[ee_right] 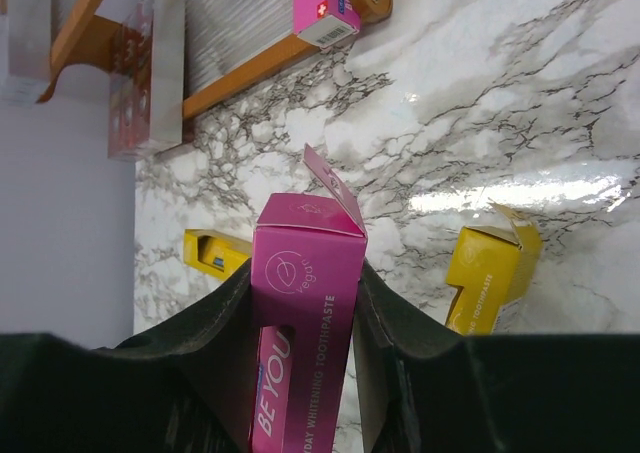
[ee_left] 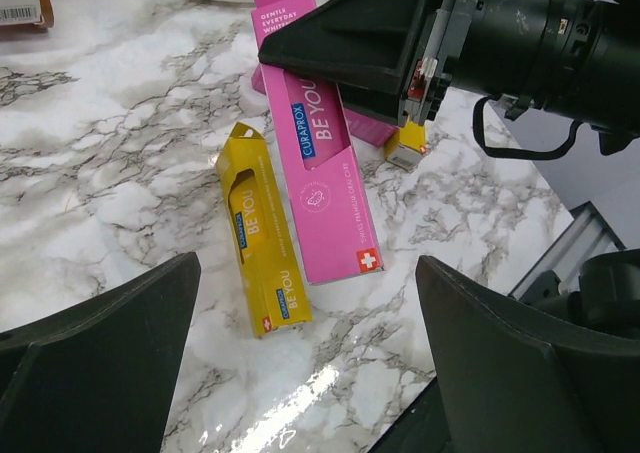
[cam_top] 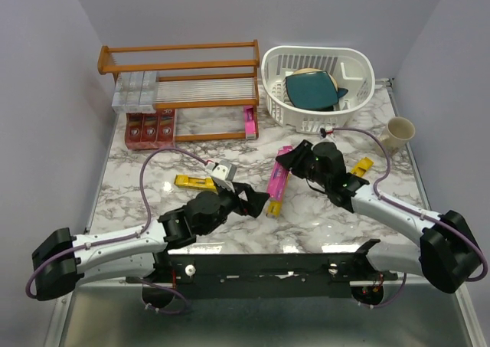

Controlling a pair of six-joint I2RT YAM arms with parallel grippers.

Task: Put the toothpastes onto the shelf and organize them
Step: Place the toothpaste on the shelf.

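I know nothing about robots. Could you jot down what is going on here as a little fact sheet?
Right tool: shut on a pink carton
Left tool: open, holding nothing, facing that carton
Shelf: silver cartons on the slat tier, red cartons below, second pink carton at the lower right end
Loose on table: yellow cartons, at least three
Nearby: white basket, cup

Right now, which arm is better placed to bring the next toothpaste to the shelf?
The right. The right gripper is shut on the pink carton, with the shelf ahead of it. The left gripper is open and holds nothing; it hovers over a yellow carton.
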